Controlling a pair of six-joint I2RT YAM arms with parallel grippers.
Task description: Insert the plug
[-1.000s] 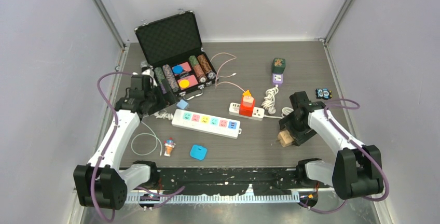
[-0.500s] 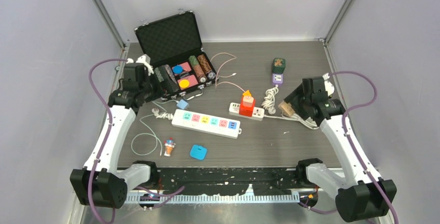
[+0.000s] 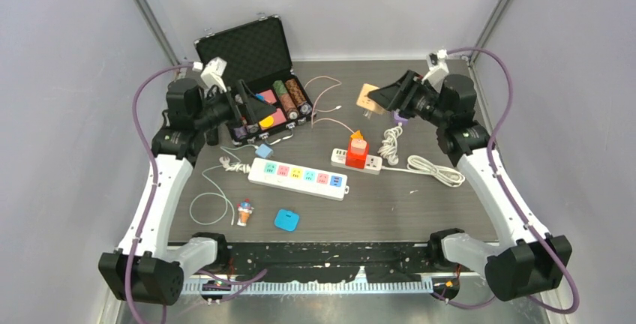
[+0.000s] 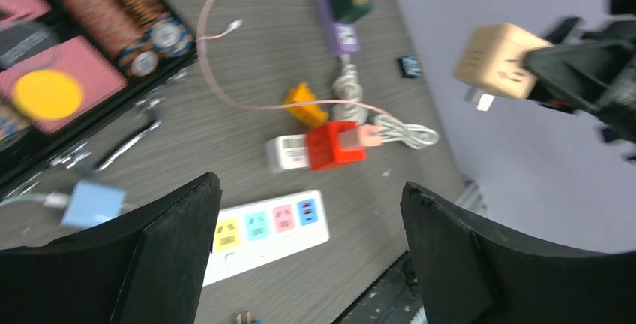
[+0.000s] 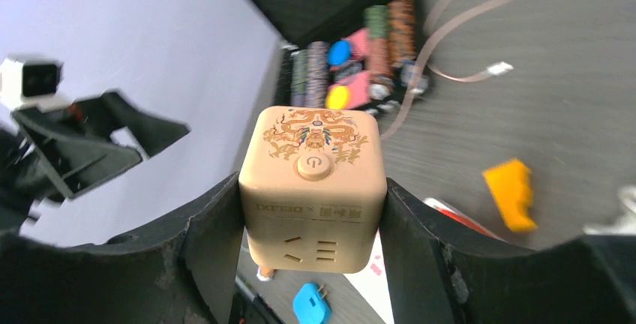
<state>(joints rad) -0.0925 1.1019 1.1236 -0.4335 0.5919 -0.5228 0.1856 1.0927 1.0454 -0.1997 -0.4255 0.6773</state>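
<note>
Plug (image 5: 313, 189) is sitting pinched in my right jaws (image 5: 311, 223) above the tabletop (image 3: 420, 211); left jaws (image 4: 309, 256) are gaping empty. I should be carrying it across, still raised, to the open left jaws.

From the left wrist everything is smeared, and the black left fingers (image 4: 150, 264) cover one end of the white power strip (image 4: 266, 223), while the chip case (image 4: 67, 46) runs off the top-left corner. Through the right wrist camera the right fingers (image 5: 210, 249) hide both sides of the tan cube socket (image 5: 313, 189), its small lettering is too soft to read, and the blue plug (image 5: 310, 303) is clipped by the bottom edge.
</note>
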